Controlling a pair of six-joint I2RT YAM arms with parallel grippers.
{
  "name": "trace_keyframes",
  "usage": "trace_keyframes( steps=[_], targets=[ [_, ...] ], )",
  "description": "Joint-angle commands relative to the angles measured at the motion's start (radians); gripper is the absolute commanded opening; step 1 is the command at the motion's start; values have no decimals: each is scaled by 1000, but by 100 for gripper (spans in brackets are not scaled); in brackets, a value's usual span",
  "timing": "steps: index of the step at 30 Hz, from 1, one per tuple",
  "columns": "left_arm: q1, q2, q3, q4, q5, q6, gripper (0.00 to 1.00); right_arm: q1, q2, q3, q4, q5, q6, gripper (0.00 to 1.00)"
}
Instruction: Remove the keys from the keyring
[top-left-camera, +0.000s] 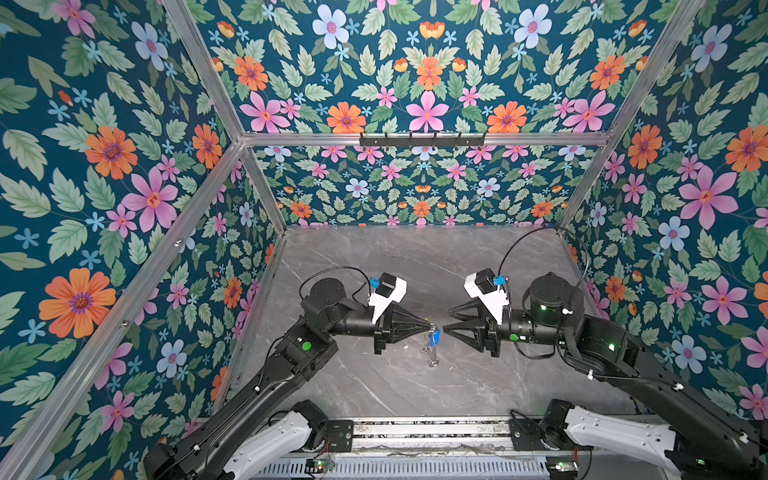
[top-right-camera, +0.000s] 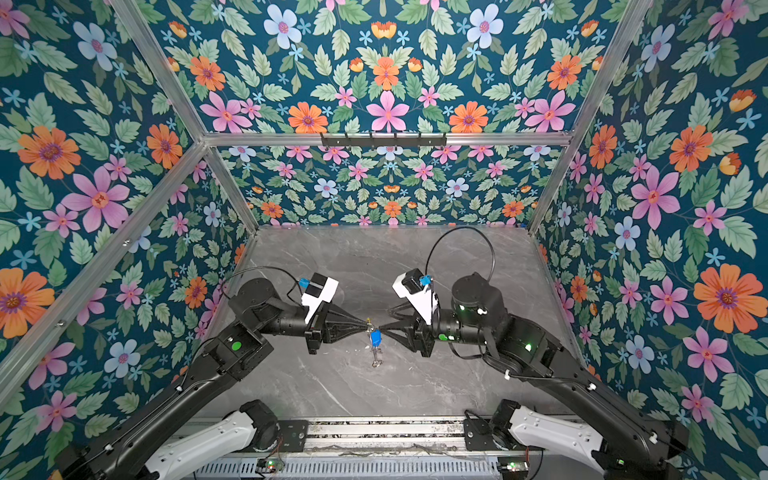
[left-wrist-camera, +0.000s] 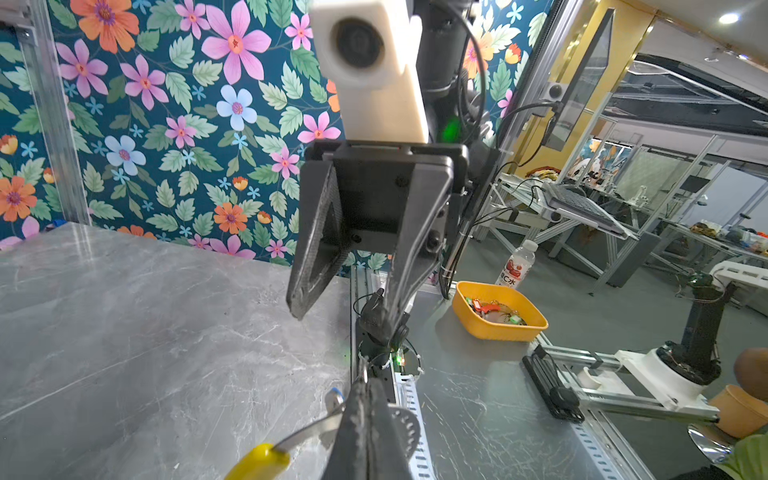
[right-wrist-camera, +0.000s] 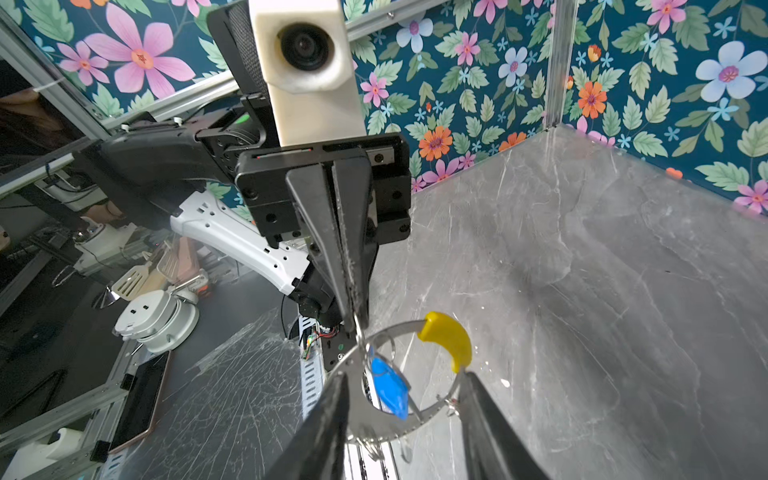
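Observation:
My left gripper (top-left-camera: 428, 326) is shut on the rim of the keyring (right-wrist-camera: 411, 424), a thin grey ring with a yellow arc (right-wrist-camera: 449, 340). It holds the ring above the marble table (top-left-camera: 374, 386). In both top views the ring hangs edge-on below the fingertips. A key with a blue tag (right-wrist-camera: 388, 386) dangles inside the ring, and the blue tag (top-right-camera: 376, 337) also shows in a top view. My right gripper (top-left-camera: 445, 321) faces the left one, open, with one finger on each side of the ring in the right wrist view. The yellow arc (left-wrist-camera: 257, 461) shows beside the left gripper's shut fingers (left-wrist-camera: 365, 399).
Floral walls enclose the table on three sides, with a black hook rack (top-left-camera: 422, 139) on the back wall. A metal rail (top-left-camera: 428, 432) runs along the front edge. Beyond it stand an orange basket (left-wrist-camera: 469, 320) of key tags and a bottle (left-wrist-camera: 517, 266).

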Motion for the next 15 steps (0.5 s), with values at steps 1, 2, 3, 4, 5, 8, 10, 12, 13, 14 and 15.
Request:
trace_keyframes(
  steps=[1,2,3,4,5,8,10,12,13,14,15],
  targets=[
    [2,-21,-23,148,10,-22,0,1,-23,-62,179,-19,16,50],
    [2,-23,-29,168,17,-32,0,1,-20,-79,193,-42,17,51],
    [2,-22,-31,176,21,-38,0,1,-15,-91,204,-69,18,52],
    [2,-21,-33,183,24,-45,0,0,-10,-102,216,-98,20,52],
    [1,-22,-36,193,29,-50,0,1,-5,-112,228,-123,18,52],
    [2,-24,-45,214,34,-68,0,1,-5,-148,283,-162,22,53],
    [2,-26,-52,234,35,-80,0,0,-5,-159,303,-176,24,54],
    [2,-28,-59,255,33,-94,0,1,7,-155,308,-195,24,54],
    [2,-29,-62,264,30,-98,0,1,18,-150,308,-205,24,53],
    [1,-30,-66,274,26,-103,0,1,29,-148,309,-215,25,52],
    [3,-30,-67,282,22,-110,0,1,37,-145,311,-222,27,50]
  ],
)
